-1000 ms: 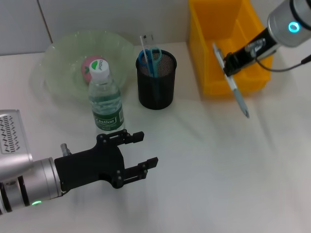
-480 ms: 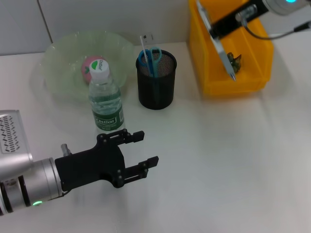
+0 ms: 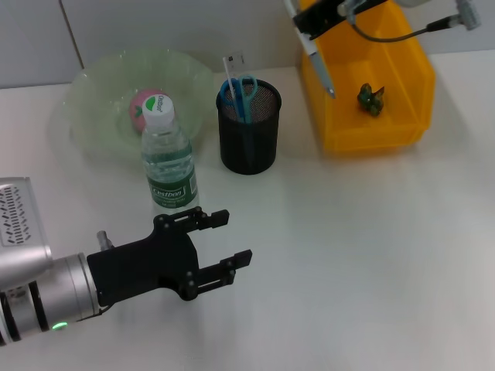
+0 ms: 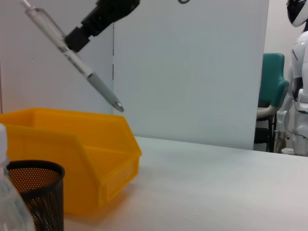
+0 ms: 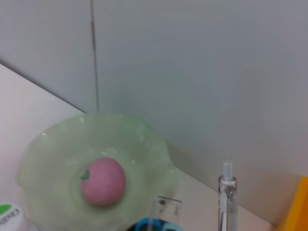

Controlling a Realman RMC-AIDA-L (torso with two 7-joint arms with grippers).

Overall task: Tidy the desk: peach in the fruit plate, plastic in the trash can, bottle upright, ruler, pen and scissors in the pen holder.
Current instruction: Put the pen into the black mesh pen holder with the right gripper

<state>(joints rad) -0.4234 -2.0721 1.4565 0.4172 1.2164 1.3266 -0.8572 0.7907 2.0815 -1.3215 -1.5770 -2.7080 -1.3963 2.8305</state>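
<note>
- Up at the far edge of the desk, the right gripper (image 3: 315,17) is pinching the pen (image 3: 313,52) near its upper end, and the pen is hanging tilted in the air with its tip over the near-left wall of the yellow trash can (image 3: 402,93).
- In the left wrist view the pen (image 4: 77,60) is slanting down above the trash can (image 4: 72,154), clear of its rim.
- A small crumpled piece of plastic (image 3: 370,99) is lying inside the trash can.
- The black mesh pen holder (image 3: 248,127) is standing just left of the trash can, with the blue-handled scissors (image 3: 240,91) and the clear ruler (image 3: 230,69) sticking up out of it.
- The bottle (image 3: 167,154) is standing upright beside the green fruit plate (image 3: 100,93), and the pink peach (image 3: 143,104) is sitting in that plate.
- The left gripper (image 3: 220,243) is hovering low over the near desk, in front of the bottle, its fingers spread apart and holding nothing.
</note>
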